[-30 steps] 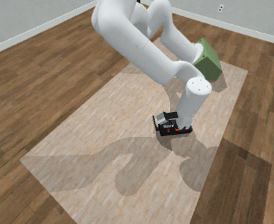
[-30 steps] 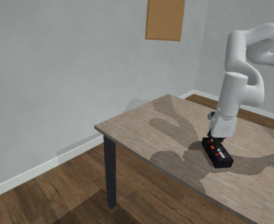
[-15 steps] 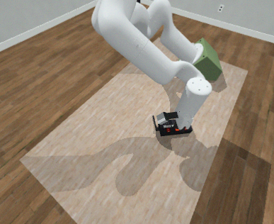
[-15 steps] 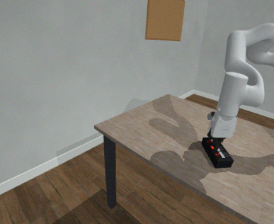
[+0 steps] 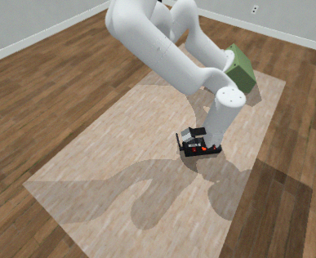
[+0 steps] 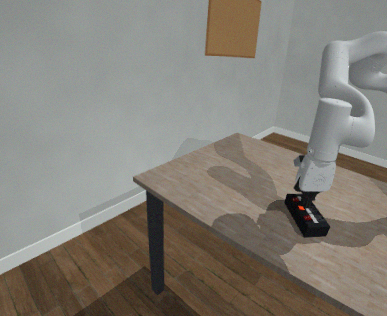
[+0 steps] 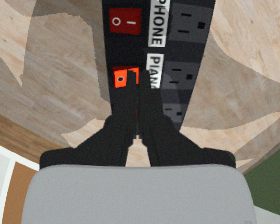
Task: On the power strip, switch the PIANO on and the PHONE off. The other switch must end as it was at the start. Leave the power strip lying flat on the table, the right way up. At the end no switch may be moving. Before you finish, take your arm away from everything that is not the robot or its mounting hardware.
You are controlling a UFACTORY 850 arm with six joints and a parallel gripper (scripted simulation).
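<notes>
A black power strip (image 5: 199,149) (image 6: 308,217) (image 7: 169,41) lies flat on the table, the right way up. In the wrist view the PHONE switch (image 7: 125,21) is dark red. The PIANO switch (image 7: 125,77) glows bright orange. My gripper (image 7: 137,85) (image 6: 305,196) (image 5: 207,145) is shut and empty. Its fingertips press on the right-hand half of the PIANO switch, as the wrist view shows it. A third switch is hidden under my fingers in the wrist view; in the exterior view it shows as a red switch (image 6: 310,219).
A green box (image 5: 240,68) stands on the far part of the table (image 5: 108,153) (image 6: 197,178), behind my arm. The table's near edge and a dark leg (image 6: 155,243) show in the exterior view. A cork board (image 6: 232,19) hangs on the wall.
</notes>
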